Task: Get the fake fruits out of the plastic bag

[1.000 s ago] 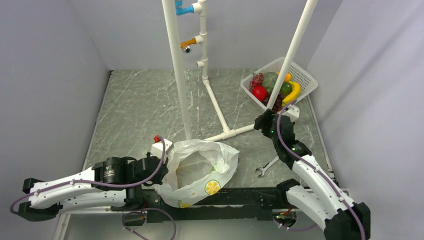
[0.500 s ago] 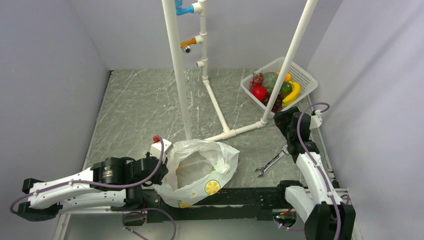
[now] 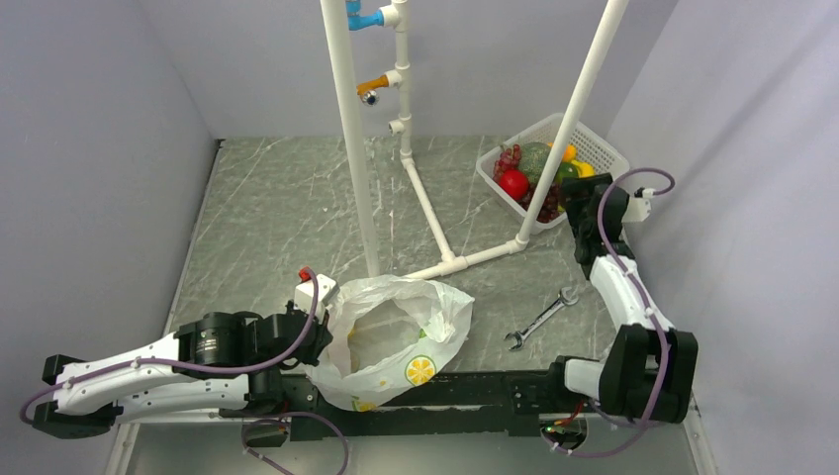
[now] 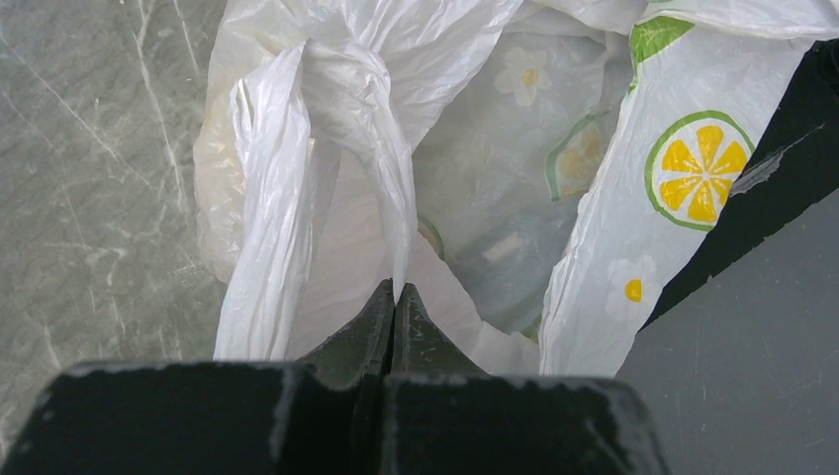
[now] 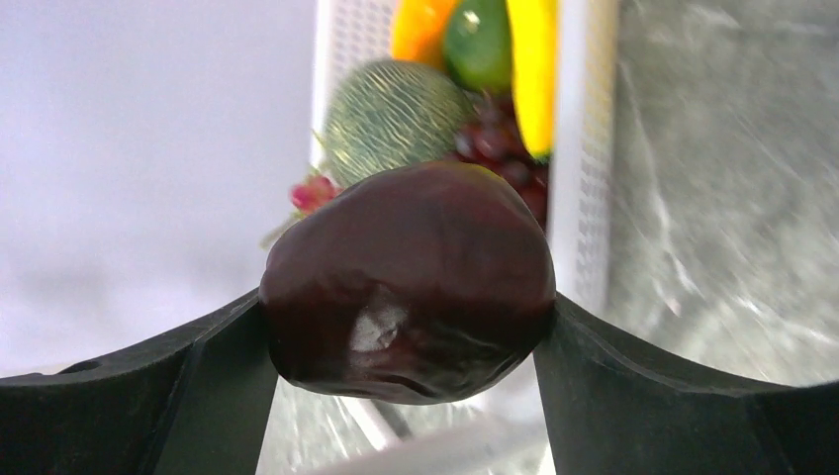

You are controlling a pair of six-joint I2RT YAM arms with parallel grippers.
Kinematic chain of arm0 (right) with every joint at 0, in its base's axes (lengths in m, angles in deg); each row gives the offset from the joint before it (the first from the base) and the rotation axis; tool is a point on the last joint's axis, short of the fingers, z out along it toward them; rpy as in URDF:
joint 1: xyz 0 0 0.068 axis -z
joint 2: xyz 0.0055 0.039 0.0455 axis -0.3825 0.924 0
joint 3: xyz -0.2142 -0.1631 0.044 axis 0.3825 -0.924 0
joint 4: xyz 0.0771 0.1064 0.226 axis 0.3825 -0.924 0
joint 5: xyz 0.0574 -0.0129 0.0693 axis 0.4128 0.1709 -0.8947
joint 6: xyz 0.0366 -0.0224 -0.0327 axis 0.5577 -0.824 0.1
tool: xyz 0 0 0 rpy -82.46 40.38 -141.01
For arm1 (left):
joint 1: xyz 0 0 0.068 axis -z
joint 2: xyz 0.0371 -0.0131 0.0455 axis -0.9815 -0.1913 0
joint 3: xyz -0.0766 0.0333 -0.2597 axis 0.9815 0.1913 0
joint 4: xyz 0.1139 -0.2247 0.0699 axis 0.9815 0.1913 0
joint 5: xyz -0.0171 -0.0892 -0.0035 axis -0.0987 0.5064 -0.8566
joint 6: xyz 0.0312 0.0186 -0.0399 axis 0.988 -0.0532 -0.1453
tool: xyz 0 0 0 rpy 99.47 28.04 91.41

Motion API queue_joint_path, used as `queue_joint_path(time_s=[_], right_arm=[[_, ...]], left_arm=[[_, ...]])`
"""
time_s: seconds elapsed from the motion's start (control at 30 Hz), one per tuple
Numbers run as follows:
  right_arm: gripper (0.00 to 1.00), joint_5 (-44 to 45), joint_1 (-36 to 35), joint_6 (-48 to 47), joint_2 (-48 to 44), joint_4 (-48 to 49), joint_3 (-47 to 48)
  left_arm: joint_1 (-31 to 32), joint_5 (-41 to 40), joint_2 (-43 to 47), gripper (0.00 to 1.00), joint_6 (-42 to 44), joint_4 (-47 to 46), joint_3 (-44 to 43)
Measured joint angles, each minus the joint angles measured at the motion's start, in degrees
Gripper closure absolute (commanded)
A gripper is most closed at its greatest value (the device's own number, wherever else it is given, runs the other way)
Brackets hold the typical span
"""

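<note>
Swinging out from its earlier spot over the middle right of the bench, the right arm now reaches along the right edge, and the right gripper (image 5: pixel 408 332) hangs just beside the near rim of the white lattice plastic basket (image 3: pixel 605 150) in the far right corner. Its fingers stand wide, clamped on either side of a dark maroon, glossy rounded plastic fruit (image 5: pixel 416 252); what kind of fruit it is cannot be told.

In the basket lie a shiny red plastic apple (image 3: pixel 512 184), a curved yellow plastic banana (image 5: pixel 534 69), a green netted plastic melon (image 5: pixel 391 119) and a dark purple plastic grape bunch (image 5: pixel 495 148).

The thin translucent white plastic bag with lemon-slice print (image 3: pixel 447 315) has not shifted. It sits at the near edge of the grey marbled bench (image 3: pixel 267 208), left of the middle, with its mouth gaping upward. The left gripper (image 4: pixel 394 297) is pinched fully closed on a twisted loop handle at the bag's left side.

A silver open-ended metal spanner (image 3: pixel 539 319) lies on the bench between the bag and the right arm, touching neither.
</note>
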Motion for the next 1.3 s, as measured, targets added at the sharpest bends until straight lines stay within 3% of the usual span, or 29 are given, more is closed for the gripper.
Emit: queue_joint_path(time_s=[0.43,0.6,0.87,1.07,1.3], right_arm=[[0.99,6.6,0.0,-7.4,26.9,6.9,21.5],[0.92,7.5,0.1,-12.2,38.2,7.4,33.4],[0.91,6.9,0.1,-20.4,55.8,5.6,52.5],[0.76,6.3,0.1,-26.4,65.6,0.2,66.6],[0.57,6.3,0.0,-31.5,66.9,-1.3,68.3]], left_arm=[[0.1,0.0,0.0,1.0,-0.1,0.1,0.0],[0.2,-0.1,-0.9,1.0,-0.1,0.2,0.0],[0.2,-1.3,-3.1,1.0,-1.4,0.7,0.0],[0.4,-2.2,-1.2,1.0,-2.2,0.9,0.0],[0.5,-2.8,-1.2,1.0,-2.6,1.5,0.0]])
